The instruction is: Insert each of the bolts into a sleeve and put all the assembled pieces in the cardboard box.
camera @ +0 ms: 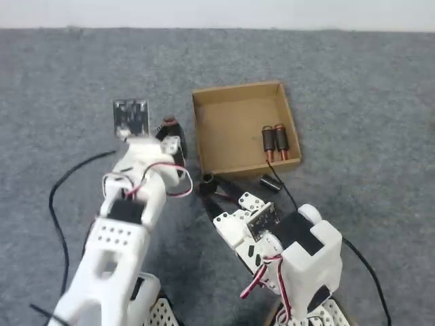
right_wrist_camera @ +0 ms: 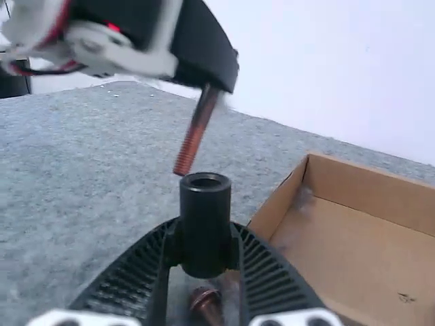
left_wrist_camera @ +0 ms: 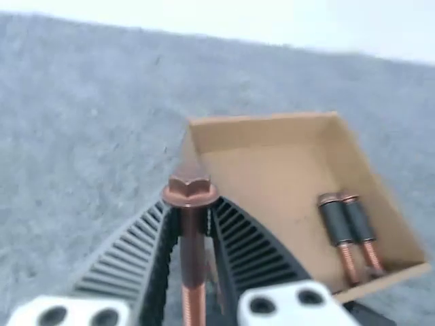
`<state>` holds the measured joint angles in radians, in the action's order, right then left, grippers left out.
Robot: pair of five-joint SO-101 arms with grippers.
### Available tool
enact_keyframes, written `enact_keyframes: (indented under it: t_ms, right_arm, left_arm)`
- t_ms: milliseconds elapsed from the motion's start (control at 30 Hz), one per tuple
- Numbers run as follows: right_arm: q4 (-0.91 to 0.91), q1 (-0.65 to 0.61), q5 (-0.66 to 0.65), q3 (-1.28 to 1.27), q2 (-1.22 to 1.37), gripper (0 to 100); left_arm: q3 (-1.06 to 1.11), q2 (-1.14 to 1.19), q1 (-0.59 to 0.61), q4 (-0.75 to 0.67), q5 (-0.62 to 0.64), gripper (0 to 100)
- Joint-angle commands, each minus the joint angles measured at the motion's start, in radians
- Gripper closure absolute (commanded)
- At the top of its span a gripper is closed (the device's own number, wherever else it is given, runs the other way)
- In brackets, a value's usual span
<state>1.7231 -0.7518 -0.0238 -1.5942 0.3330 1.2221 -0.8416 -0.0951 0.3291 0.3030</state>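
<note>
Fingers (left_wrist_camera: 139, 241) of your left gripper (left_wrist_camera: 192, 210) are clamped on a copper bolt (left_wrist_camera: 188, 204), with its hex head standing clear above the tips and the shank running down between them. In the high view you find that gripper left of centre, just beside the left wall of the cardboard box (camera: 228, 129). Your right gripper (right_wrist_camera: 204, 234) has its fingers (right_wrist_camera: 268, 272) closed on a black sleeve (right_wrist_camera: 204, 210), held upright with the bore open upward. The bolt's threaded end hangs tilted just above the sleeve's mouth, not yet inside it. Beneath the sleeve you can make out the blurred head of a second bolt (right_wrist_camera: 204, 299). Two assembled pieces (camera: 269, 140) lie side by side against the box's right wall. A loose sleeve (camera: 270, 182) rests on the grey carpet (camera: 353, 102), just below the box's lower right corner in the frame.
</note>
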Motion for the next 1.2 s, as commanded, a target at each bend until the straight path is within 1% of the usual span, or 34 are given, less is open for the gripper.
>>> enact_keyframes:
  t_ms: [0, 100, 233, 300, 500, 600, 700, 1100, 1167]
  right_arm:
    - [-0.004, -0.048, -0.014, -0.032, -0.051, 99.2]
    - [-0.010, -0.094, -0.014, -0.031, -0.051, 99.2]
    - [-0.096, -0.101, -0.014, 0.006, -0.051, 99.2]
    - [-0.108, -0.101, -0.014, 0.012, -0.051, 99.2]
    - [-0.113, -0.101, -0.014, 0.015, -0.051, 99.2]
    - [-0.114, -0.099, -0.014, 0.020, -0.051, 99.2]
    - [-0.114, -0.099, -0.014, 0.020, -0.051, 99.2]
    - [-0.114, -0.099, -0.014, 0.017, -0.051, 99.2]
    - [-0.114, -0.099, -0.014, 0.017, -0.051, 99.2]
  left_arm:
    - [0.050, -0.241, -0.014, -0.026, -0.008, 99]
    - [0.102, -0.345, -0.017, -0.025, 0.005, 99]
    - [0.160, -0.446, -0.015, -0.023, 0.135, 99]
    - [0.173, -0.479, -0.017, 0.011, 0.172, 99]
    - [0.177, -0.551, -0.025, 0.100, 0.176, 99]
    - [0.202, -0.580, -0.080, 0.146, 0.176, 99]
    - [0.237, -0.626, -0.121, 0.155, 0.176, 99]
    - [0.355, -0.827, -0.132, 0.161, 0.173, 99]
    - [0.361, -0.848, -0.132, 0.189, 0.173, 99]
